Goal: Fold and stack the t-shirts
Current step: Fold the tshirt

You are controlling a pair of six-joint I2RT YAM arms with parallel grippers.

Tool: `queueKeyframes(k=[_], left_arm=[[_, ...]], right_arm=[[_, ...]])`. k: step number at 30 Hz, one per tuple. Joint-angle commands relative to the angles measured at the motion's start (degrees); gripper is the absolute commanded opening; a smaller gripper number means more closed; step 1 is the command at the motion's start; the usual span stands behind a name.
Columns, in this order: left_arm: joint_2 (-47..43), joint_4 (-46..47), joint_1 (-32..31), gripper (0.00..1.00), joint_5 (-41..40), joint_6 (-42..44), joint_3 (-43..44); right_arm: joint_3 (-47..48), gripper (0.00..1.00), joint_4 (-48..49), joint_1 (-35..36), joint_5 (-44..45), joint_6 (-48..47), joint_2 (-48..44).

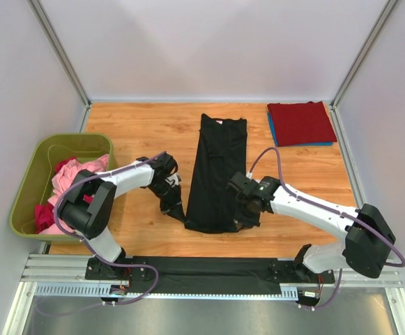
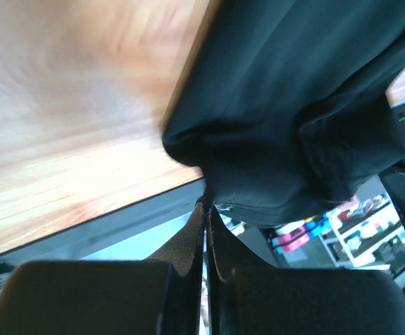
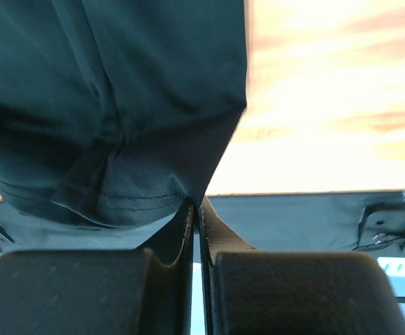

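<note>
Left gripper (image 2: 205, 206) is clamped on the near-left corner of the black t-shirt (image 1: 217, 171), and the right gripper (image 3: 196, 204) is pinched shut on its near-right corner. The rest of the shirt lies long and narrow down the middle of the bench (image 1: 139, 129). 2 folded shirts sit at the far right corner, the dark red t-shirt (image 1: 300, 122) on the blue t-shirt (image 1: 271, 130). The pink t-shirts (image 1: 70, 173) are in the green bin (image 1: 28, 183), left side.

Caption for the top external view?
Left fingers and right fingers pinch the near corners of the black t-shirt on the wooden table.
</note>
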Motion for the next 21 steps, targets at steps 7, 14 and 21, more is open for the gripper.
queueKeyframes(k=[7,14,21], left_arm=[[7.82,-7.61,5.69,0.00,-2.26,1.16,16.88],[18.26,-10.59,8.24,0.00,-1.56,0.37,31.89],[26.01,-13.40,10.44,0.00,-1.56,-0.42,43.69]], right_arm=[[11.08,0.00,-3.29,-13.41,0.19,-18.42,6.72],[21.37,0.00,-4.79,-21.06,-2.42,-27.39,17.07],[32.61,0.00,-6.81,-28.09,-3.41,-33.90,25.43]])
